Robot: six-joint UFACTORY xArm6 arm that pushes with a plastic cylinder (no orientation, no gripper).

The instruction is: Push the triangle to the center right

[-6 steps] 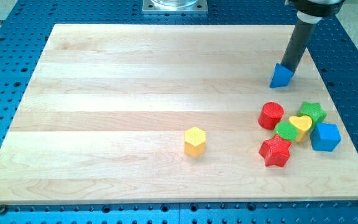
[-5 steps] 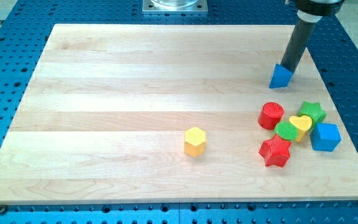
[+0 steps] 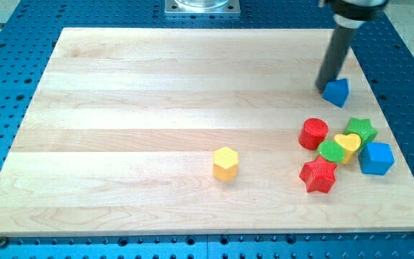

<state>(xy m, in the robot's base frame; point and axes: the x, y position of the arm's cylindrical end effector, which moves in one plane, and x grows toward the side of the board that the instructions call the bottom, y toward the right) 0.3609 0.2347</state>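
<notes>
Where my tip point(image 3: 324, 88) touches its left, blue triangle point(image 3: 337, 91), small, ridged, upright

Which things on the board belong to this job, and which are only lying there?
Job: blue triangle; my tip, touching its left side.
Lying about: red cylinder, green star, yellow heart, green block, blue cube, red star, yellow hexagon.

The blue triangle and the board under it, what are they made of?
The blue triangle looks like plastic: one solid bright colour with a finely ribbed surface, maybe printed. The board looks like pale wood, with grain lines and plank seams, smooth matt finish.
</notes>
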